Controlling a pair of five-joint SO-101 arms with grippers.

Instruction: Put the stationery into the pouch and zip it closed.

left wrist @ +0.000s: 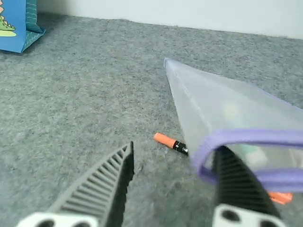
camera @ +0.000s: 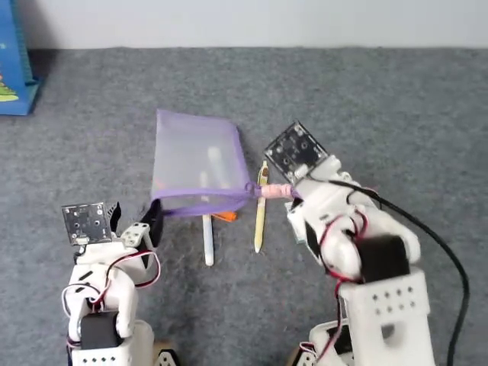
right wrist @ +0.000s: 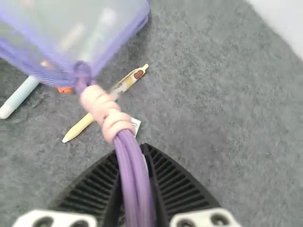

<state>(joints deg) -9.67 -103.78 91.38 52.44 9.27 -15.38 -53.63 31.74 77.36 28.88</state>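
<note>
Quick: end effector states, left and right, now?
Left end effector: open, one finger at the pouch rim.
Right end effector: shut on the pouch's strap.

The high view looks steeply down over the table (camera: 396, 99). Both wrist views (low, close) face the shared pouch (left wrist: 227, 109).

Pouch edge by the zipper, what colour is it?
The pouch edge is purple, clearest in the left wrist view.

The white pen (camera: 207, 242) loses its upper end behind the pouch (camera: 197, 164); the orange marker (left wrist: 166, 141) is half covered by it. The blue box (camera: 14, 69) is cut by the edge.
</note>
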